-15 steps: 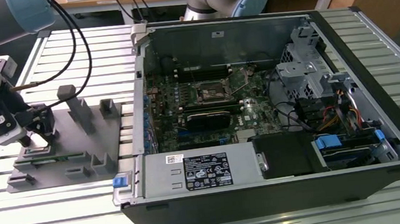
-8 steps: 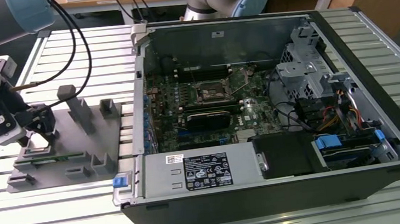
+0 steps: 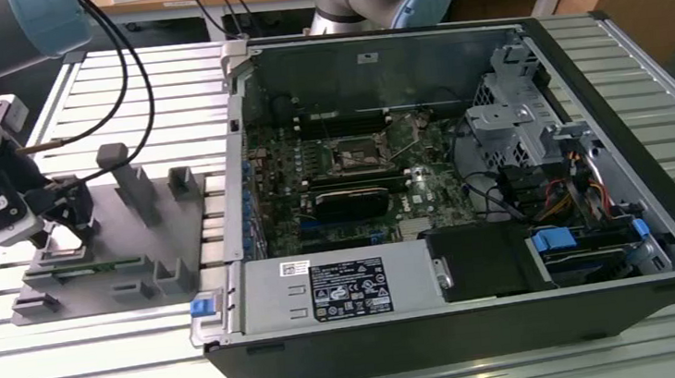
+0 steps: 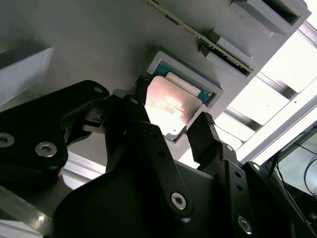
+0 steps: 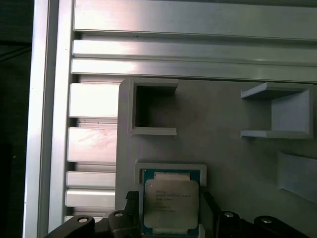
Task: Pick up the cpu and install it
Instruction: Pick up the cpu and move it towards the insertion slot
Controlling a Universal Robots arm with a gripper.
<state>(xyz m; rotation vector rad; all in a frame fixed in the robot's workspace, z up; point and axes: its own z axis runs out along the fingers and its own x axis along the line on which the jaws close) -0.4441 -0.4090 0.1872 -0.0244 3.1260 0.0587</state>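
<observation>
Hand (image 4: 171, 105) spread astride cpu (image 5: 171, 203), apparently flat in grey fixture's (image 5: 233, 163) square pocket (image 5: 171, 167).

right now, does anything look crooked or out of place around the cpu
Nothing stands out. The cpu sits square in its pocket on the grey fixture, with the tool right at it.

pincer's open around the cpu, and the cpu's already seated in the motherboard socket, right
No. The pincer is open around the cpu, but the cpu lies in a pocket of the grey fixture, not in the motherboard socket, as both wrist views show.
</observation>
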